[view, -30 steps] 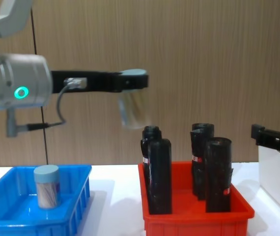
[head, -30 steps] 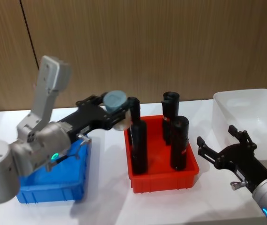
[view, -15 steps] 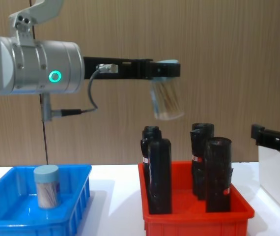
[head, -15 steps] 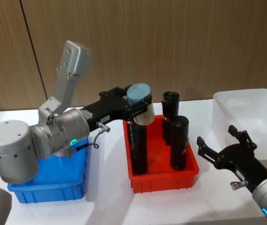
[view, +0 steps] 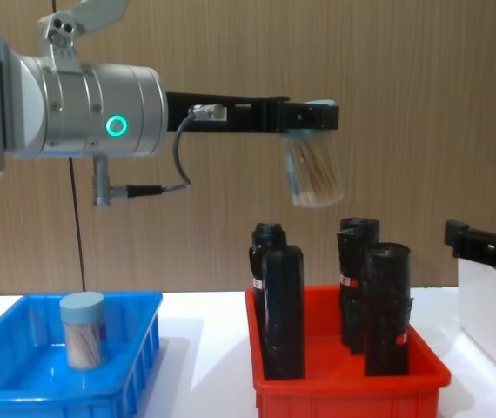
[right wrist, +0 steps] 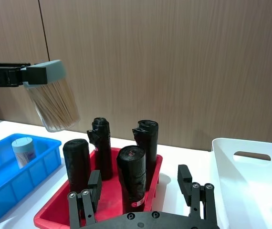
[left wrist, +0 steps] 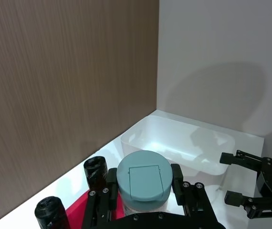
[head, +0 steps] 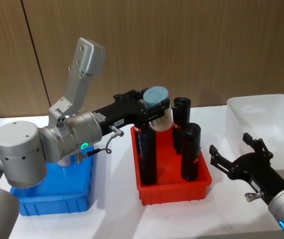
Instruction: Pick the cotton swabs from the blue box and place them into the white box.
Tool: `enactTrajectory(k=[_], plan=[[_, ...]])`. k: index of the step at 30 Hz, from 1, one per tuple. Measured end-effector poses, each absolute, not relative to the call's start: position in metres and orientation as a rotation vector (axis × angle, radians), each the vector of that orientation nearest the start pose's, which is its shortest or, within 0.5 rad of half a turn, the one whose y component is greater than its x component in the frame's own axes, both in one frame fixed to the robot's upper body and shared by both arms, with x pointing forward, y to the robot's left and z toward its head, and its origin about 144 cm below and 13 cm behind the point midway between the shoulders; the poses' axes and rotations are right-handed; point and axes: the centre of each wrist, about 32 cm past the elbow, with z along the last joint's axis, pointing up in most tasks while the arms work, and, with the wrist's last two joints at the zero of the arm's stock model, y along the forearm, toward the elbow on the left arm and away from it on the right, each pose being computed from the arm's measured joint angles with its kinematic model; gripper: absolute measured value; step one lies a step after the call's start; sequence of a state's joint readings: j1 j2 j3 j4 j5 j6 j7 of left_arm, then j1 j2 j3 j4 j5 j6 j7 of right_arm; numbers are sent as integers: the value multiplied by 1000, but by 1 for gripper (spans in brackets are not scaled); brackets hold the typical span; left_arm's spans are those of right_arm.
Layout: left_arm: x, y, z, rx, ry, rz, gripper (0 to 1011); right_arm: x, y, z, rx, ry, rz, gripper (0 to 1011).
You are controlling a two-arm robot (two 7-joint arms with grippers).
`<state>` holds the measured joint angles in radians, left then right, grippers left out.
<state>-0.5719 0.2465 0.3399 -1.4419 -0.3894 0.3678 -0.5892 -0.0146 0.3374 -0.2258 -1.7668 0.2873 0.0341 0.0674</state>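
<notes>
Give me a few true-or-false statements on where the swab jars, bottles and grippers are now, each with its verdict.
1. The left gripper holds a cotton swab jar in the air above the red bin. True.
2. The blue box holds nothing. False: a second jar stands upright in it.
3. Four black bottles stand in the red bin. True.
4. The right gripper has its fingers shut on a bottle. False: its fingers are open and hold nothing, beside the white box.
</notes>
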Motion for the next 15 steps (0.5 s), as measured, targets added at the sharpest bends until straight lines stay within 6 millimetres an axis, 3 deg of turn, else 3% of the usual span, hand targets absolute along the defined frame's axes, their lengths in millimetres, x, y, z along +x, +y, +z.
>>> enactTrajectory(k=[15], plan=[[584,202,1306,31,15,663,665,452,-243,1195,-5,-53,-1149,1002]])
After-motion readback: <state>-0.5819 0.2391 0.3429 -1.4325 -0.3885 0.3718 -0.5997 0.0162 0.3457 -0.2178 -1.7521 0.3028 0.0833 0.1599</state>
